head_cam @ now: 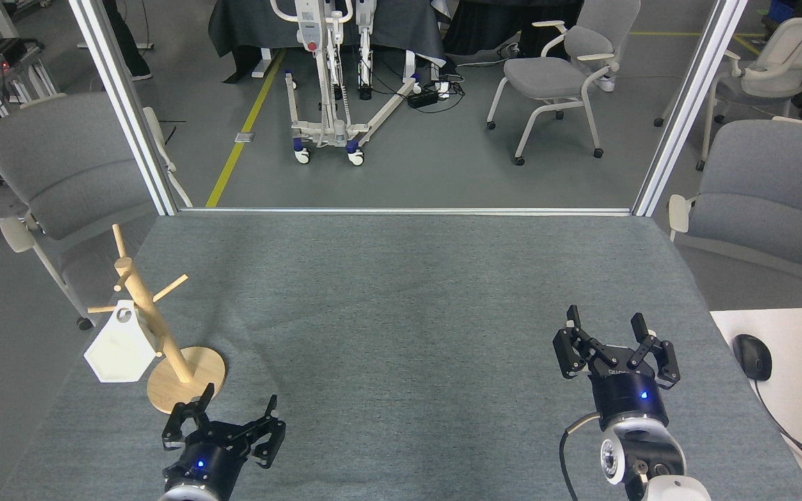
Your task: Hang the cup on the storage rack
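Note:
The white faceted cup (120, 348) hangs by its small loop handle from a left-pointing peg of the light wooden storage rack (157, 341), which stands on its round base at the table's left side. My left gripper (237, 408) is open and empty, low near the front edge, to the right of and below the rack's base. On the right, my other gripper (604, 327) stands open with nothing between its fingers.
The grey cloth table (401, 313) ends at a metal rail at the back. Grey chairs (60, 174) stand at the left and right. A white desk with a mouse (752, 356) and a keyboard sits at the right edge.

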You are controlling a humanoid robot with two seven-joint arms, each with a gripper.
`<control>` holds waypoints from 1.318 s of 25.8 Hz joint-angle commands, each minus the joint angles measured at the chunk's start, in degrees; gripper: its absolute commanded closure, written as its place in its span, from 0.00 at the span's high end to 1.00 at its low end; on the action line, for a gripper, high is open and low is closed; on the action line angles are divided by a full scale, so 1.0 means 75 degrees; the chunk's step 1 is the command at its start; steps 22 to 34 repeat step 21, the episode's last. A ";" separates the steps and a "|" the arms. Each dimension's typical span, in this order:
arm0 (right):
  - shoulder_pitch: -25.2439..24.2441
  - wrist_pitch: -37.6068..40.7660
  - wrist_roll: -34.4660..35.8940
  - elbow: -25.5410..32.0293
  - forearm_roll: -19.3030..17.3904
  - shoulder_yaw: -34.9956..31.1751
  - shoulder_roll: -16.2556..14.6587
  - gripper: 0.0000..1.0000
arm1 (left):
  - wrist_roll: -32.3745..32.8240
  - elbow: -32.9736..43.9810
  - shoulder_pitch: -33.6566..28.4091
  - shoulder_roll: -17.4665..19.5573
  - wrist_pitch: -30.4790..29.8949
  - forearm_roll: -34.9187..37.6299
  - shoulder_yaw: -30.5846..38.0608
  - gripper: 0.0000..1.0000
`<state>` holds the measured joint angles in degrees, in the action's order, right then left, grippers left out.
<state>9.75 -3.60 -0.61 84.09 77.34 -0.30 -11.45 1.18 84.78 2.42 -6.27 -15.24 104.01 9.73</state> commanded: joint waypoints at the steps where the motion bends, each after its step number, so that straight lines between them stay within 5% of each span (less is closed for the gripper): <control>1: 0.0012 -0.0001 -0.0001 -0.0020 0.0000 -0.0031 0.0003 1.00 | 0.0041 0.0121 0.0404 -0.0160 0.1129 -0.0004 -0.1250 0.99; 7: 0.0012 0.0011 0.0011 -0.0172 0.0012 -0.0253 0.0038 1.00 | 0.0100 0.0028 0.1095 -0.0195 0.2395 -0.0684 -0.2281 0.99; 12: 0.0012 0.0070 0.0011 -0.0254 0.0012 -0.0382 0.0062 1.00 | 0.0557 -0.0136 0.1236 -0.0195 0.2477 -0.1680 -0.2316 0.99; 34: 0.0001 0.0081 0.0011 -0.0254 0.0012 -0.0476 0.0097 1.00 | 0.0487 -0.0148 0.1247 -0.0183 0.2594 -0.1680 -0.2293 0.99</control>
